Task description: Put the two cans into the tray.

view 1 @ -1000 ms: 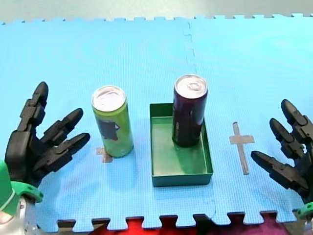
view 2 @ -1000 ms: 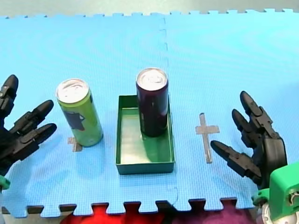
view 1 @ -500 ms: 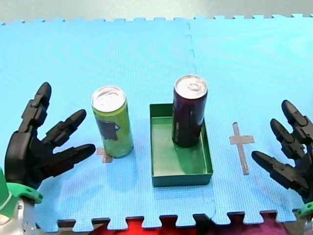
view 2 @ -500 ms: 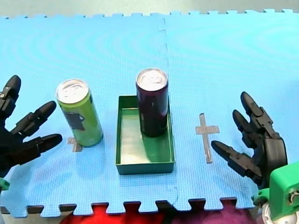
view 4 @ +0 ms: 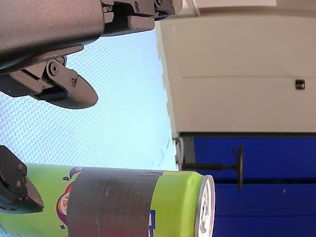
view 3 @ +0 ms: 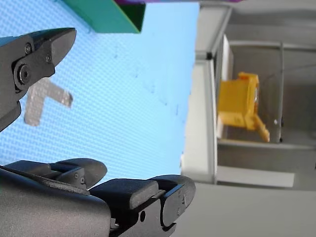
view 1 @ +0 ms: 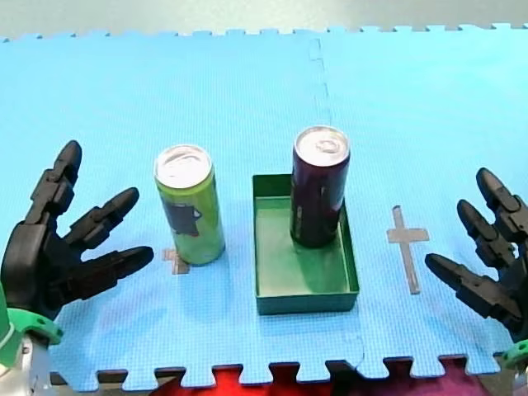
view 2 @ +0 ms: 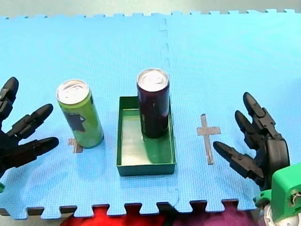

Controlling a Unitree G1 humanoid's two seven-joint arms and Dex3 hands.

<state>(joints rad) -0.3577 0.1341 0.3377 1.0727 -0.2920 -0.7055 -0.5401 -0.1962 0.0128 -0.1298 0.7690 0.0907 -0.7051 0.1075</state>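
The green can (view 1: 190, 206) is standing upright on the blue foam mat (view 1: 412, 99), just left of the green tray (view 1: 305, 302) and apart from it, with a scrap of grey tape (view 1: 172, 262) showing at its near foot. The purple can (view 1: 319, 190) is already standing in the far end of the tray, leaving the near end bare. The left hand (view 1: 62, 247) is hovering at the near left, close to the green can but not touching it, holding nothing with its fingers uncurled. The right hand (view 1: 491, 264) is waiting at the near right, beyond a grey tape cross (view 1: 407, 247), likewise empty and uncurled. The green can is looking like the one left to move. It is tall and slim, so it is likely tipping easily if nudged near the top, and its smooth printed wall is probably offering a slippery hold. The wall is likely thin metal that dents under a hard squeeze. Whether it is full cannot be told, so its weight is worth treating as real. The safest hold is probably around the middle of the body from the left side, thumb opposing the two fingers, keeping the can upright while lifting it over the tray's low wall.
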